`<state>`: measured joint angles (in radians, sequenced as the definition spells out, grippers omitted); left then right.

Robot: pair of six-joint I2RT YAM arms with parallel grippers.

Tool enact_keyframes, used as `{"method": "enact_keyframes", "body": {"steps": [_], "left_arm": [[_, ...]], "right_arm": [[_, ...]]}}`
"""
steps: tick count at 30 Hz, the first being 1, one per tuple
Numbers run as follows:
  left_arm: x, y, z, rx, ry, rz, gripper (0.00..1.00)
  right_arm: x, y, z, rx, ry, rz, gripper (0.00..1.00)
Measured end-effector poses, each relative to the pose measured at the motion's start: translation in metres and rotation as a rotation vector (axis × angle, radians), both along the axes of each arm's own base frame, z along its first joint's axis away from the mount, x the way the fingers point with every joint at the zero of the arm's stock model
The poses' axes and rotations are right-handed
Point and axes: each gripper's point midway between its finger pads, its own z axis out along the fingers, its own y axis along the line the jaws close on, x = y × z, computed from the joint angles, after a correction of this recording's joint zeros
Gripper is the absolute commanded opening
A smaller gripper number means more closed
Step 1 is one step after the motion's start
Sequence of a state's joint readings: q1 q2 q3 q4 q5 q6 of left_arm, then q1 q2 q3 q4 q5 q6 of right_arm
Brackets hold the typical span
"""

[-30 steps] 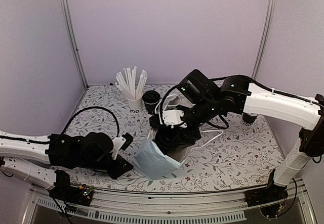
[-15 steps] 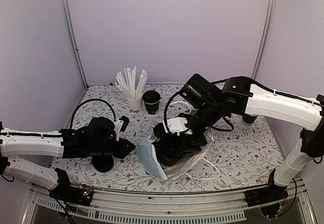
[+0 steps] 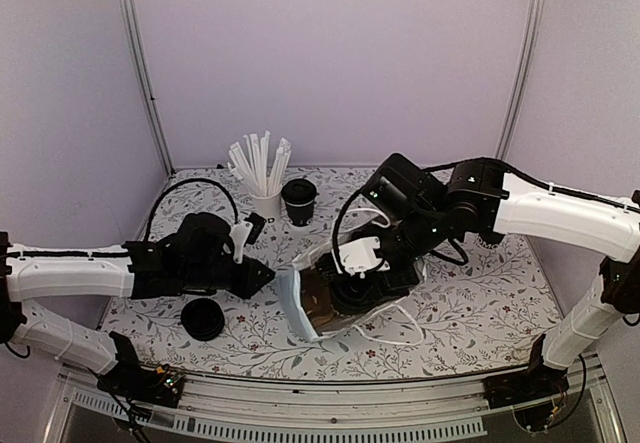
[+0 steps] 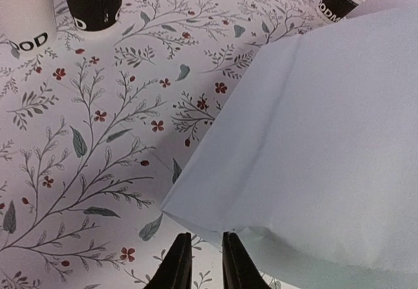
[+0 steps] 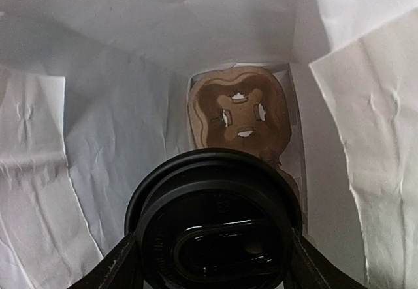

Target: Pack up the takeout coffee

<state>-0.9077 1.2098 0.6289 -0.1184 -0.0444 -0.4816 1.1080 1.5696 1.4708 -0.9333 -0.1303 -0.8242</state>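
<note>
One grip: left claw (image 4: 205, 243) hovers empty beside the creased white paper bag (image 4: 326, 139), right claw (image 5: 214, 263) clamps the round-lidded takeout coffee (image 5: 215, 197).

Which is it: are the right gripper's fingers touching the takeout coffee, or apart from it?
Touching. The right wrist view shows both fingers pressed against opposite sides of the takeout coffee, with no gap.

more than one takeout coffee (image 5: 213, 227), one white bag (image 4: 326, 139), one straw cup (image 3: 266, 204)
</note>
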Motion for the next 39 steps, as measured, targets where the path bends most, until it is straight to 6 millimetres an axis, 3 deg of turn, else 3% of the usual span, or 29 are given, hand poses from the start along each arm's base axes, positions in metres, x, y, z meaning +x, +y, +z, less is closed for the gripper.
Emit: {"method": "enact_keyframes", "body": {"steps": [4,8,12,17,21,27,35,39], "left_arm": [[0.022,0.003,0.031,-0.031,-0.078,0.021,0.27],[0.050,0.003,0.061,-0.053,-0.150,0.039,0.39],[0.079,-0.009,0.075,-0.075,-0.190,0.029,0.44],[0.109,-0.049,0.069,-0.113,-0.196,-0.053,0.46],[0.120,-0.081,0.050,-0.149,-0.169,-0.139,0.46],[0.119,-0.107,0.016,-0.176,-0.102,-0.242,0.50],[0.118,-0.138,0.027,-0.262,-0.120,-0.386,0.48],[0.111,-0.145,0.023,-0.304,-0.110,-0.456,0.46]], "right_arm": [[0.009,-0.003,0.002,-0.008,-0.059,-0.012,0.42],[0.020,-0.010,0.004,-0.018,-0.136,-0.035,0.42],[0.026,-0.017,0.002,-0.034,-0.187,-0.046,0.41],[0.030,-0.017,0.000,-0.039,-0.216,-0.043,0.41],[0.032,-0.017,-0.006,-0.041,-0.235,-0.034,0.40],[0.036,-0.021,-0.021,-0.072,-0.273,-0.021,0.40],[0.046,-0.017,-0.015,-0.056,-0.326,-0.029,0.40],[0.052,-0.015,-0.012,-0.038,-0.334,-0.040,0.39]]}}
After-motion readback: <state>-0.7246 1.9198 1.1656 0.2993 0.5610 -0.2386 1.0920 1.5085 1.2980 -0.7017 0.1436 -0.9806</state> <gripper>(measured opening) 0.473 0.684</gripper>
